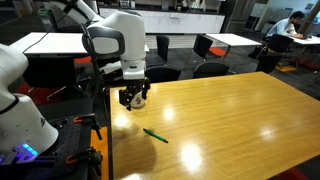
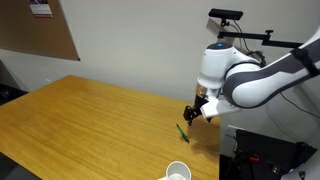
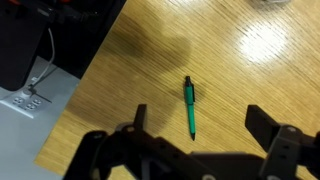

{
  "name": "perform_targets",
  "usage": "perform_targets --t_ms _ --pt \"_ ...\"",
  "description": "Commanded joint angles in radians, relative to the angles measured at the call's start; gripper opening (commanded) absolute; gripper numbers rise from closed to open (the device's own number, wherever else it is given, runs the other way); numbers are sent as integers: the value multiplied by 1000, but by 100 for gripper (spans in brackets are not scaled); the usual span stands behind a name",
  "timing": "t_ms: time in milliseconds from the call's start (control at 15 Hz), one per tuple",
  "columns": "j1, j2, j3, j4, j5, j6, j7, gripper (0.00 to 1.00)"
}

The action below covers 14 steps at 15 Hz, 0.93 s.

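We see the end effector [image 3: 197, 122] released, hovering over the pen [image 3: 189, 105] mid-frame; pen lies ungrasped on the tabletop [image 3: 250, 90].

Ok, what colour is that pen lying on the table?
The pen is green, clearest in the wrist view.

Bright overhead light, soft low-res frames

Ceiling lights are bright and even. White glare patches sit on the glossy tabletop [image 3: 130, 80] in the wrist view and in an exterior view [image 1: 230, 120]. A soft shadow lies under the claw [image 1: 135, 98]. At the wrist view's bottom edge the claw is dark and blurred.
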Motion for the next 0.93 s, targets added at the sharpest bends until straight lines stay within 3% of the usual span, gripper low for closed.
perform_targets --t_ms 0,467,867 --pt "5 23 -11 11 -20 -1 27 100" --pt "0 83 -30 25 -29 2 47 100" --pt "3 147 -53 41 -116 11 151 100"
